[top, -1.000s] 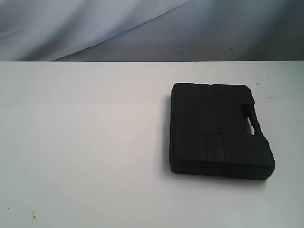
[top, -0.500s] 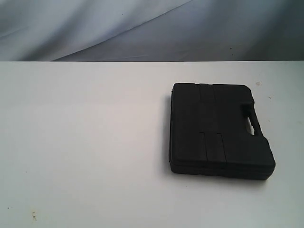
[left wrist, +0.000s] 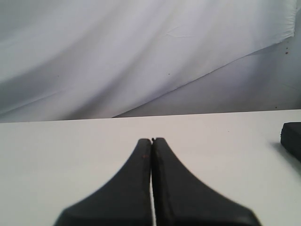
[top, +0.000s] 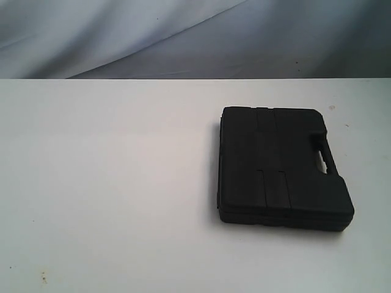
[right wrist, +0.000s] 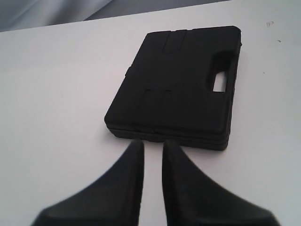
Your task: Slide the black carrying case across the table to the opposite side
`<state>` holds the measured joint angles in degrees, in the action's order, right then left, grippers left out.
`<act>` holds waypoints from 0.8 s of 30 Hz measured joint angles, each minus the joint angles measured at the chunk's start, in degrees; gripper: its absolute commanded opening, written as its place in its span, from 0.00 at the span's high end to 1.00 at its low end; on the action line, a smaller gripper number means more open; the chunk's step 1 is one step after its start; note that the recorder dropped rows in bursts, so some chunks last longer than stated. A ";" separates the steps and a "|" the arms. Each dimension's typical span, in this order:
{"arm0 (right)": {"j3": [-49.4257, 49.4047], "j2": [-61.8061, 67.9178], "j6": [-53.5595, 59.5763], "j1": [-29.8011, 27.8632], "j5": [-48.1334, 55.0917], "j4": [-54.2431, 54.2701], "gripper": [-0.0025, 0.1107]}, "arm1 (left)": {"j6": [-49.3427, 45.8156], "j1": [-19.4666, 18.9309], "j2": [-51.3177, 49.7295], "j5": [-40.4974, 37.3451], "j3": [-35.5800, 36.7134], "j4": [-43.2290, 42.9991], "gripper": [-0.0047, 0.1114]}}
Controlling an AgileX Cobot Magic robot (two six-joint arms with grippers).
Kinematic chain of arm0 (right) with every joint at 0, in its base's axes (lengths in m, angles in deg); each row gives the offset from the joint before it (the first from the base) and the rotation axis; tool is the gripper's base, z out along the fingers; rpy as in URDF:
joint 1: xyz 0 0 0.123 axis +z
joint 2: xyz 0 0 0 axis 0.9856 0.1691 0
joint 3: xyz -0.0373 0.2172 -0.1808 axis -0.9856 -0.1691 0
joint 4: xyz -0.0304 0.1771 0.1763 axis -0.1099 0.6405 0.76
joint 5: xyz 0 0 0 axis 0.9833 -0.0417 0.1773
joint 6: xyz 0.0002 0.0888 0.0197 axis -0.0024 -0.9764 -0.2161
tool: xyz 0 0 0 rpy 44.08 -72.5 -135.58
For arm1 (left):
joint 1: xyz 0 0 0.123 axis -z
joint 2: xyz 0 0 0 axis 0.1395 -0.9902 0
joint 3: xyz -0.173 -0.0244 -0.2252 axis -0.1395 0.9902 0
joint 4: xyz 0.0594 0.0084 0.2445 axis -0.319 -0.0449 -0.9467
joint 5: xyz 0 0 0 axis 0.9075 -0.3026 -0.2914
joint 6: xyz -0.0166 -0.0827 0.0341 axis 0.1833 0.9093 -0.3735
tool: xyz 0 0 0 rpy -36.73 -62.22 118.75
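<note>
The black carrying case (top: 281, 168) lies flat and closed on the right half of the white table (top: 110, 183), its handle cut-out (top: 321, 160) toward the right edge. Neither gripper shows in the exterior view. In the right wrist view the case (right wrist: 178, 84) lies just beyond my right gripper (right wrist: 153, 143), whose fingers stand a narrow gap apart, empty, not touching the case. My left gripper (left wrist: 152, 140) is shut on nothing over bare table, with only a corner of the case (left wrist: 292, 139) at the frame's edge.
A grey-white cloth backdrop (top: 183, 36) hangs behind the table's far edge. Small specks mark the tabletop near the front left (top: 43, 278). The left half of the table is bare white surface.
</note>
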<state>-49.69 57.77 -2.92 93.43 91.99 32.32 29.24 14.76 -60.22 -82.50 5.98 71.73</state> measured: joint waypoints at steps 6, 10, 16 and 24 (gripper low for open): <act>-0.31 -0.03 -0.68 0.00 -6.39 -2.40 0.98 | 0.00 0.00 0.00 0.00 0.00 0.00 0.96; -0.63 -0.03 -2.04 0.00 -11.74 -5.89 0.98 | 0.00 0.00 0.00 0.00 0.00 0.00 0.96; -2.64 -0.03 -6.46 0.00 -22.24 -12.13 0.98 | 0.00 0.00 0.00 0.00 0.00 0.00 0.96; -8.19 -0.13 -10.25 0.00 -33.90 -17.61 0.98 | 0.00 0.00 0.00 0.00 0.00 0.00 0.96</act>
<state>-57.88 57.64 -13.17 93.43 58.09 14.71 29.24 14.76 -60.22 -82.50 5.98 71.73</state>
